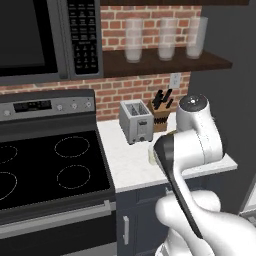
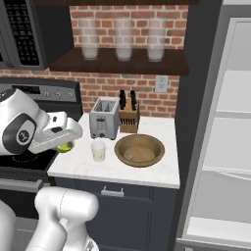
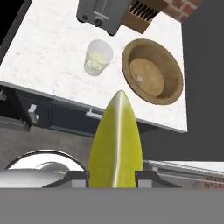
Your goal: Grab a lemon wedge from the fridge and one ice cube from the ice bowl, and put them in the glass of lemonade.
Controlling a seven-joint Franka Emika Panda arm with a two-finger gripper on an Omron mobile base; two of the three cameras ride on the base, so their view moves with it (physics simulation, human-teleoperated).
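Between the two dark fingertips at the bottom of the hand view: the lemon wedge (image 3: 116,140), pinched at its fat end, pointed tip sticking out ahead. Hand (image 3: 113,177) is pressed onto it, jaws held well apart because the piece is so wide there. From the right base view the hand (image 2: 64,143) sits out over the left edge of the table (image 2: 162,171), a bit of yellow-green showing under it.

Handling guess: wedge is light, soft-fleshed, waxy rind with a glossy streak, so likely slippery and easy to squash. Current hold across the thick end looks right; squeeze no harder than needed. Drop should be a tight fit, it's about as big as the glass mouth.

Next out on the white speckled stone top: the glass of lemonade (image 3: 98,57), short clear tumbler, pale yellow liquid, upright, open mouth. Rigid and tippable, so approach from above.

Just beside it: the ice bowl (image 3: 152,71), wide shallow round, brown wood grain, pale lump inside. Ice cube will be hard and slick. Glass and bowl are near but apart.

Behind them: boxy grey metal toaster (image 3: 102,14) and a wooden knife block (image 3: 143,15) against the brick wall. Fridge (image 2: 225,132) stands at the table's far side, door open, white shelves showing.
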